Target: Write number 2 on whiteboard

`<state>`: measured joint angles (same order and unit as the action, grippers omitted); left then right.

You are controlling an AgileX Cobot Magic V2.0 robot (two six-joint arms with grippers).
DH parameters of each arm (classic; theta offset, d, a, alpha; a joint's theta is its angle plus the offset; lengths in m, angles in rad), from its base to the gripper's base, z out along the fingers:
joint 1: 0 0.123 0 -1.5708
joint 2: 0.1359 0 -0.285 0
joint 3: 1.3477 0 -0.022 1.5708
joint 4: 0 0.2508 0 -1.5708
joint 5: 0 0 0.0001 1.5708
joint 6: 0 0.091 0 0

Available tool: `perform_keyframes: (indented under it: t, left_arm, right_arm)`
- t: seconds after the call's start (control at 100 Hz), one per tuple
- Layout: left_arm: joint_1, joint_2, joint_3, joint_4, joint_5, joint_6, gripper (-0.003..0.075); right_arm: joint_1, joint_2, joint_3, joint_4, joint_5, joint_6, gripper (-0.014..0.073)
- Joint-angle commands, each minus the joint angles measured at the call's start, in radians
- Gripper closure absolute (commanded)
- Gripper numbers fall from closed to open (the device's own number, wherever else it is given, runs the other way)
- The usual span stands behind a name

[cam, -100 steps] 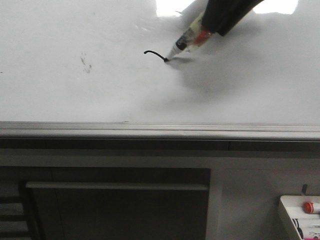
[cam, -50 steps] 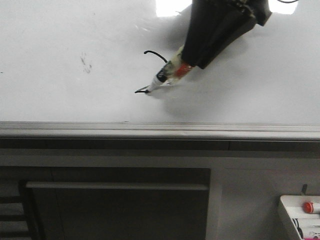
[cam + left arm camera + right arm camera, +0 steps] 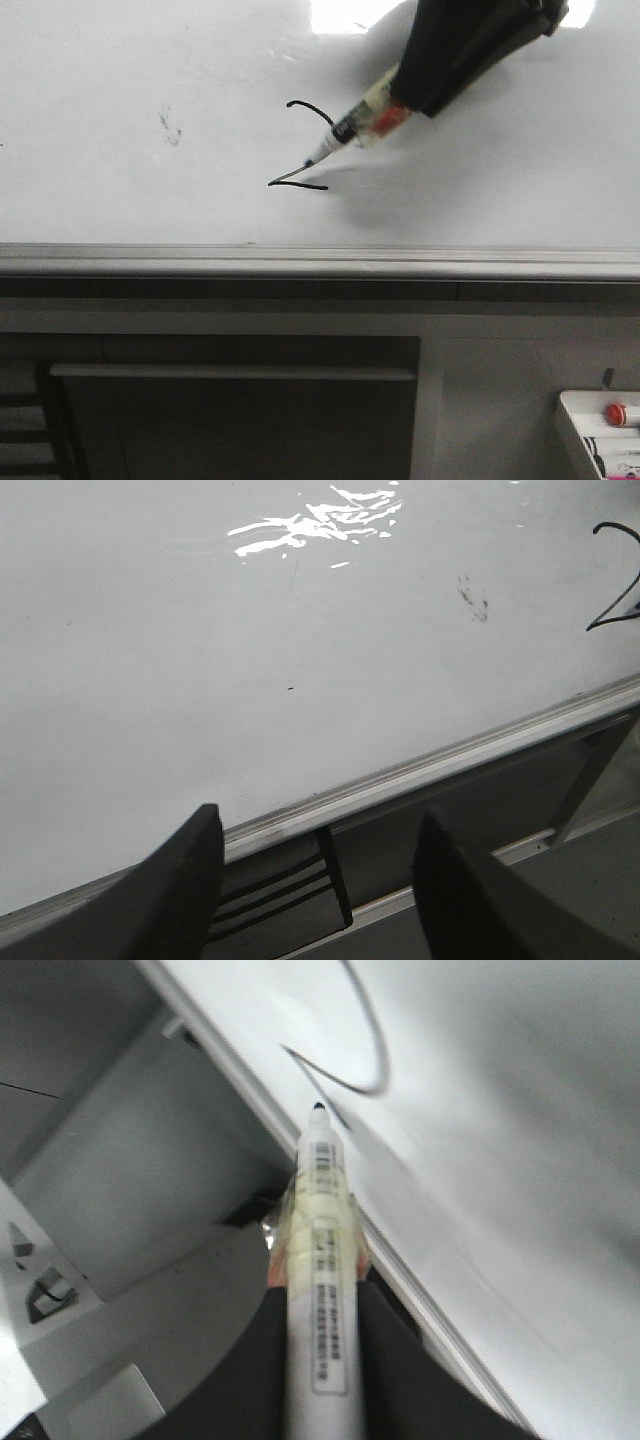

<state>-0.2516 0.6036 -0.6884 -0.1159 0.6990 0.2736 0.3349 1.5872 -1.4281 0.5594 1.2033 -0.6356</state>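
Note:
The whiteboard (image 3: 120, 60) fills the upper front view. On it stands a thin black number 2 (image 3: 300, 186) with a curved top, a diagonal and a flat base stroke. It also shows on the whiteboard (image 3: 250, 630) as the number 2 (image 3: 612, 610) and on the whiteboard (image 3: 520, 1110) as the number 2 (image 3: 378, 1060). My right gripper (image 3: 405, 100) is shut on a white marker (image 3: 340, 135), whose tip points at the diagonal, just above the base stroke. The marker (image 3: 322, 1220) sits between the right gripper's (image 3: 320, 1300) black fingers. My left gripper (image 3: 318, 815) hangs open and empty over the board's lower edge.
A grey metal rail (image 3: 320, 262) runs along the board's bottom edge, with a dark recessed panel (image 3: 230, 410) below it. Small dark smudges (image 3: 172, 125) mark the board left of the digit. A white tray of markers, one with a red cap (image 3: 600, 420), sits at the lower right.
From only the top curve, the marker drew the diagonal down-left, then the base stroke rightward. Its tip now sits up and right of the base stroke's start.

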Motion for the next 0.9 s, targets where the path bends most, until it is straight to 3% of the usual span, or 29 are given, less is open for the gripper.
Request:
perform_keyframes:
  t: [0.0,0.21,0.57,0.7,0.89]
  left_arm:
    - [-0.025,0.009,-0.043,-0.043,-0.056,0.045,0.033]
    - [-0.166,0.099,-0.134,-0.117,0.019,0.199,0.033]
    - [-0.469,0.346,-0.301,-0.121,0.107,0.37,0.033]
    - [-0.579,0.453,-0.345,-0.121,0.106,0.404,0.033]
    - [-0.656,0.588,-0.418,-0.164,0.105,0.42,0.033]
  right_arm:
    - [0.006,-0.094,-0.032,0.133,-0.012,-0.1,0.0579]
    - [0.017,-0.174,-0.032,0.133,0.1,-0.172,0.0579]
    - [0.107,-0.384,0.16,0.134,0.077,-0.37,0.0579]
    - [0.135,-0.397,0.181,0.109,0.07,-0.377,0.0579]
    - [0.157,-0.397,0.181,0.1,0.057,-0.446,0.0579]
